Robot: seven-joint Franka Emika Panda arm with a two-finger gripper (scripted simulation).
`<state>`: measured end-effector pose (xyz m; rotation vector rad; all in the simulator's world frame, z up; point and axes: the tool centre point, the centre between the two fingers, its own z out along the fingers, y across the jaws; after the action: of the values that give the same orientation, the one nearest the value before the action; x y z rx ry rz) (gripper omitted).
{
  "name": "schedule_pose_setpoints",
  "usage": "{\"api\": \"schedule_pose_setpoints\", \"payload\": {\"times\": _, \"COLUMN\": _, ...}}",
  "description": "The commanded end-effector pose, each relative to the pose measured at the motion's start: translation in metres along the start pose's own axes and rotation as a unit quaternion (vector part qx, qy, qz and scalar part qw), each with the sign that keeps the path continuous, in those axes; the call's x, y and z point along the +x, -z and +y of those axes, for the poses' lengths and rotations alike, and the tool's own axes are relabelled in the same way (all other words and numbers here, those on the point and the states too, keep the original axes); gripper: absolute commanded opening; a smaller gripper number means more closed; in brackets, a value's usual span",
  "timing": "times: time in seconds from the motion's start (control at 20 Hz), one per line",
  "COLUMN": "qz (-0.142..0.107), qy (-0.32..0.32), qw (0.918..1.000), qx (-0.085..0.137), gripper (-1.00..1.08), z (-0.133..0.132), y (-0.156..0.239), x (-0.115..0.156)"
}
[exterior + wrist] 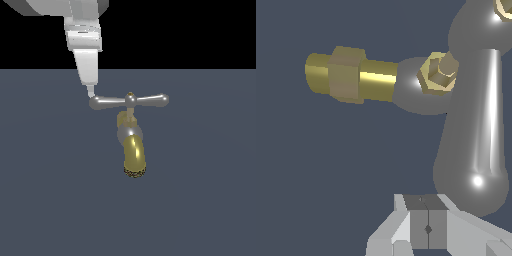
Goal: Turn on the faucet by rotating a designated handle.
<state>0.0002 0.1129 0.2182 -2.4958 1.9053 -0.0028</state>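
The gripper, fingers pressed together on nothing, touches the handle at its nine-o'clock bulb (faucet below).

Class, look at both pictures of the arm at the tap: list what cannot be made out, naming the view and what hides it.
- Arm: in the exterior view, cut off by the top edge above the gripper.
- Contact between gripper and handle: too small in the exterior view; unclear in the wrist view.
- Handle's far arm: cut off by the wrist view's edge.
- Faucet base: hidden behind the spout in the exterior view.
- Water flow: none visible.
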Motion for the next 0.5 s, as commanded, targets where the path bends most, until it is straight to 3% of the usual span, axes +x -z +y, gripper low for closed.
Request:
{"api": "schedule_pose_setpoints", "payload": {"times": 0.0, "qz": 0.0, "qy": -0.019, "qw": 0.9998, "qx": -0.001, "gripper": -1.0, "z": -0.007, "y": -0.008, "x": 0.006}}
{"api": "schedule_pose_setpoints", "payload": {"times": 0.45, "qz": 0.0, "qy": -0.049, "qw": 0.9988, "qx": -0.001, "gripper": -1.0, "z": -0.018, "y": -0.02, "x": 0.015}}
